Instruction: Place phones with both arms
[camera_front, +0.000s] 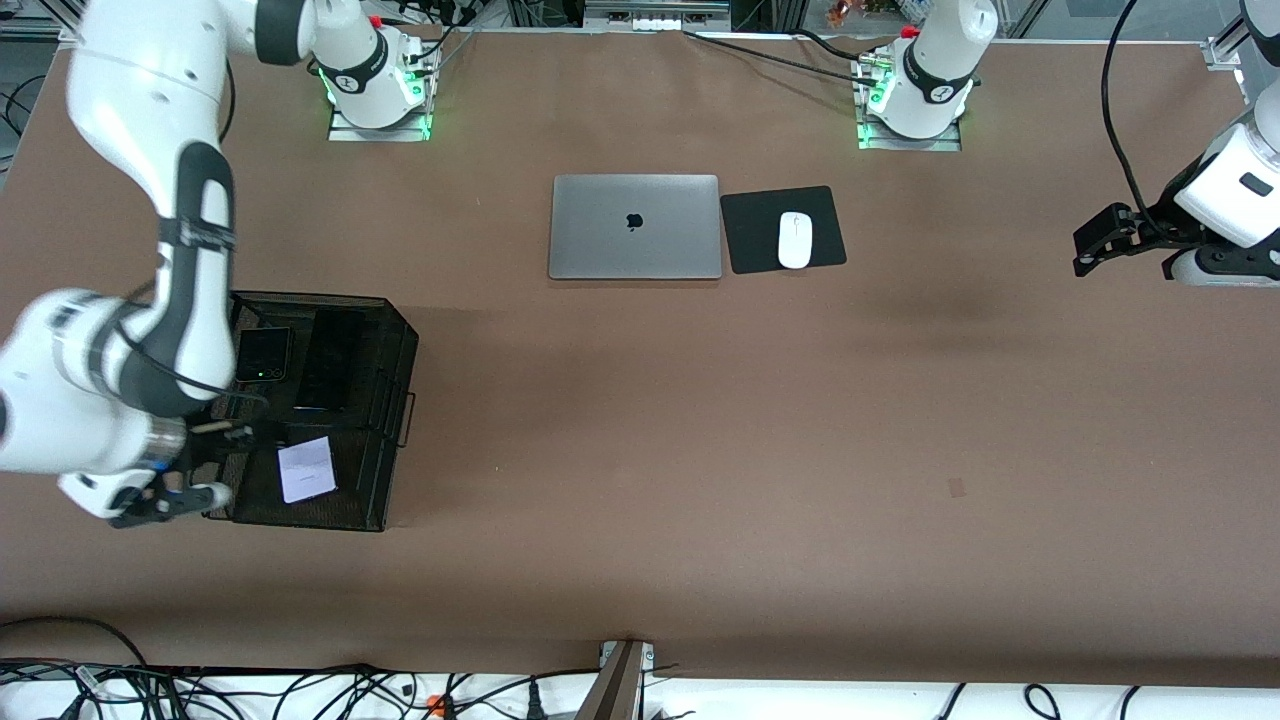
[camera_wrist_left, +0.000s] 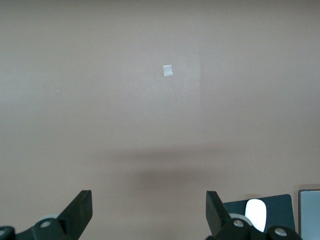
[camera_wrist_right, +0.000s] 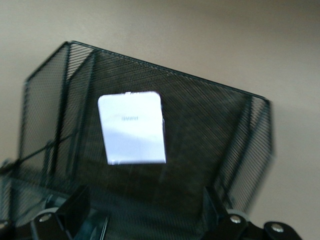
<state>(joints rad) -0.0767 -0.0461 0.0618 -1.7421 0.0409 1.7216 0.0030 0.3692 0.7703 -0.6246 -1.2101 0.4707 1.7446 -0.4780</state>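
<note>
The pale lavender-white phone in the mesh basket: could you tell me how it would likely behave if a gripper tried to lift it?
The pale lavender-white phone looks like a thin, rigid slab, so it probably won't flex. It lies flat on the mesh basket floor, so getting fingers under its edges may be awkward. Its smooth, glossy face suggests it could slip in a light grip.

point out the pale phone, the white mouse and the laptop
pale phone (camera_front: 306, 469), front view, middle of its face, in the mesh basket
white mouse (camera_front: 795, 240), front view, middle of its back
laptop (camera_front: 635, 250), front view, closed lid
</note>
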